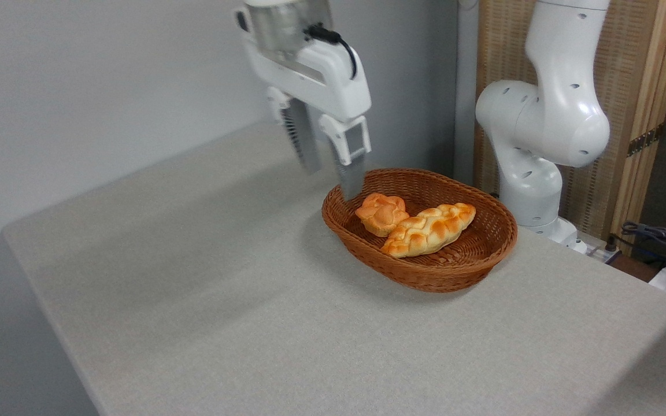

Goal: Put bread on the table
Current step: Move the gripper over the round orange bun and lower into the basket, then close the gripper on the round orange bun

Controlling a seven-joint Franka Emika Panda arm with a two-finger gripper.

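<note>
The bread [381,214], a small round orange-golden knotted bun, lies in the left half of a brown wicker basket [465,266] on the grey table [223,300]. My gripper [333,184] hangs open and empty just above and left of the basket's left rim, its fingers pointing down. One fingertip [352,186] is over the rim, a short way up and left of the bread; it touches nothing.
A longer, paler braided loaf [430,229] lies beside the bun in the basket, touching it. The arm's white base [541,144] stands behind the basket at the right, before a wooden screen [633,86]. Cables [662,237] lie at far right.
</note>
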